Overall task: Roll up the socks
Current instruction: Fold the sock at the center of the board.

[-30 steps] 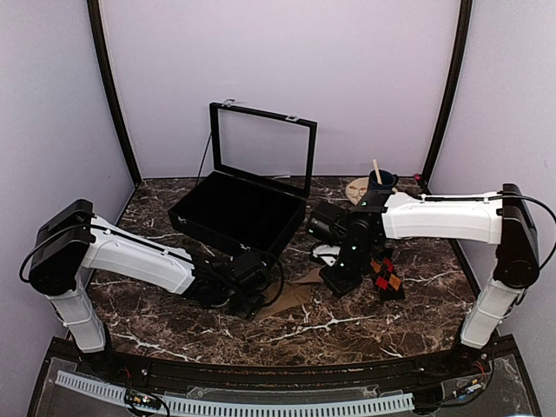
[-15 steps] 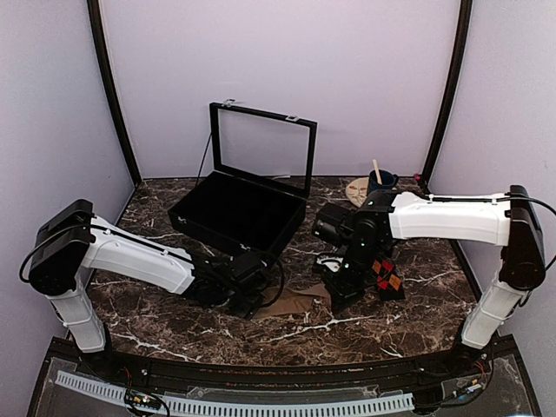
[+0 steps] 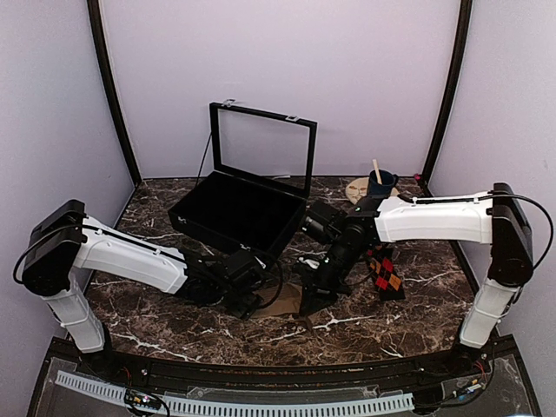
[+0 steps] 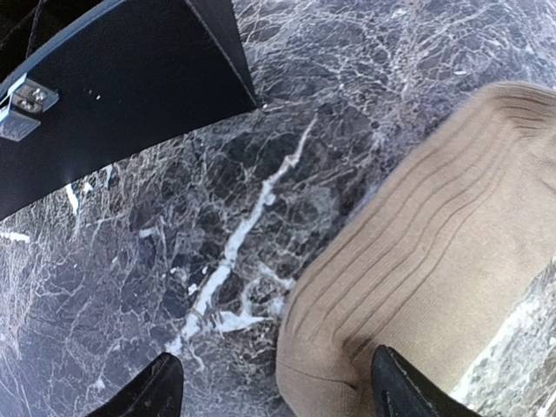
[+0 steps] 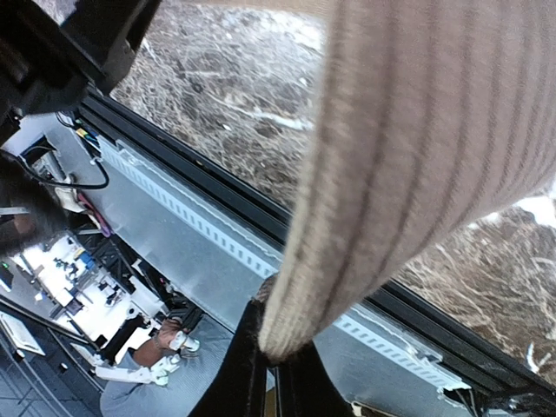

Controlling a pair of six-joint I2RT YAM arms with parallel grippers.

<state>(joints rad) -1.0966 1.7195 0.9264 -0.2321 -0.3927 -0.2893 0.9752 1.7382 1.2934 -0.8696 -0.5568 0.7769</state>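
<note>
**Right end effector clamped on the tan sock; left end effector spread at the sock's toe end.**

My right end effector (image 5: 276,352) has its fingers pressed together on an edge of the tan ribbed sock (image 4: 434,261), and the fabric runs taut from that pinch toward the marble table (image 3: 174,321). My left end effector (image 4: 278,387) sits low with its fingers wide apart, one tip over the sock's toe end and the other over bare marble, gripping nothing. The tan sock lies near the table's front centre, between my two end effectors and just in front of the open black box (image 3: 234,213). The argyle sock (image 3: 386,276) lies flat on the table to the right of my right end effector, apart from the tan one.
</note>
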